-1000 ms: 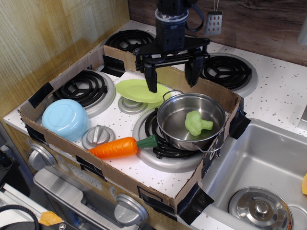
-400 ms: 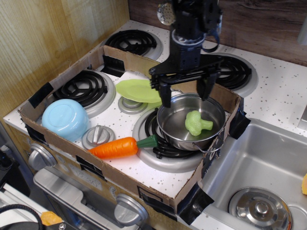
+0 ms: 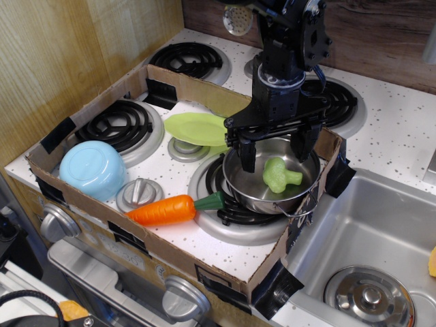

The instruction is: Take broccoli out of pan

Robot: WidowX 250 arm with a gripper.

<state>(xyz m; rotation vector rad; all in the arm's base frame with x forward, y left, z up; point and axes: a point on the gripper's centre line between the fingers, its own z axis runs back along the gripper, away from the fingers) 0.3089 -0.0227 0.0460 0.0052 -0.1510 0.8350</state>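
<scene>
Toy stove top inside a cardboard surround. At left lay a light blue bowl; below centre, an orange carrot; above it, a lime-green plate. Right of centre the steel pan sat on a burner with the broccoli lying in its right half. The gripper hung inside the pan's rim, fingers spread apart, the floret just below and between them, apparently untouched. A sink occupied the lower right.
</scene>
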